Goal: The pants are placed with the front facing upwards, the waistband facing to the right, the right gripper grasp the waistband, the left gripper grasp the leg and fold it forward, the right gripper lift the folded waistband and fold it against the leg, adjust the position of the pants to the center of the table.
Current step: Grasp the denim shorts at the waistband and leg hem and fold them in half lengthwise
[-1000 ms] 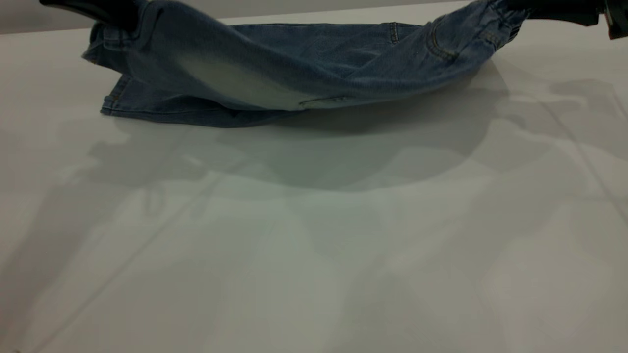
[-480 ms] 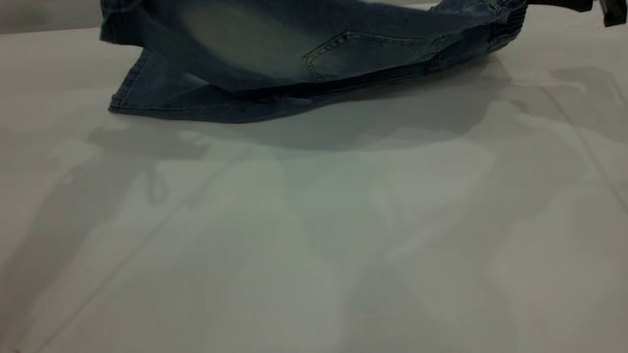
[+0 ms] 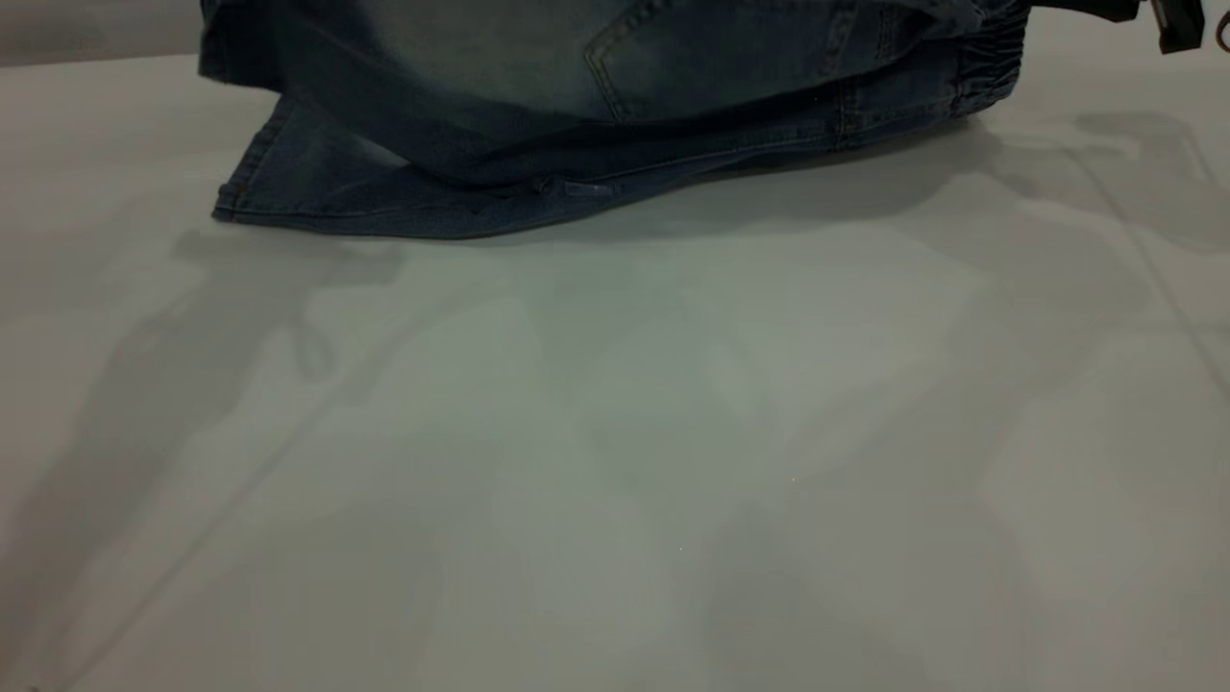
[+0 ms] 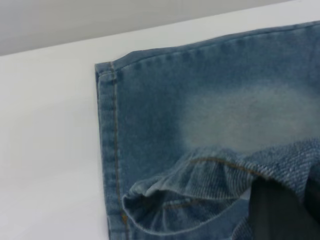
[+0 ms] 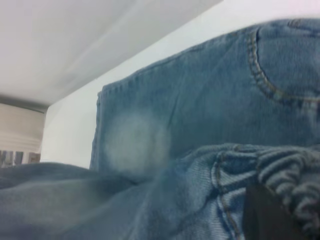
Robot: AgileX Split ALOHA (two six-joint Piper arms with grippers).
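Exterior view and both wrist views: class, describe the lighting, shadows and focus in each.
Exterior view: dim; soft overlapping shadows spread across the pale grey table below the lifted blue denim pants. Left wrist view: bright and even, hem stitching sharp, the dark left gripper blurred at the edge. Right wrist view: soft throughout, ruched waistband and right gripper out of focus.

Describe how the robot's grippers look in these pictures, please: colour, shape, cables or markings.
Little shows. The left gripper is a plain black, flat-sided, angular piece, without visible markings or cables. The right gripper is likewise a dark, tapering black piece. In the exterior view only a black part of the right arm appears, with a thin loop at the picture's edge, perhaps a cable.
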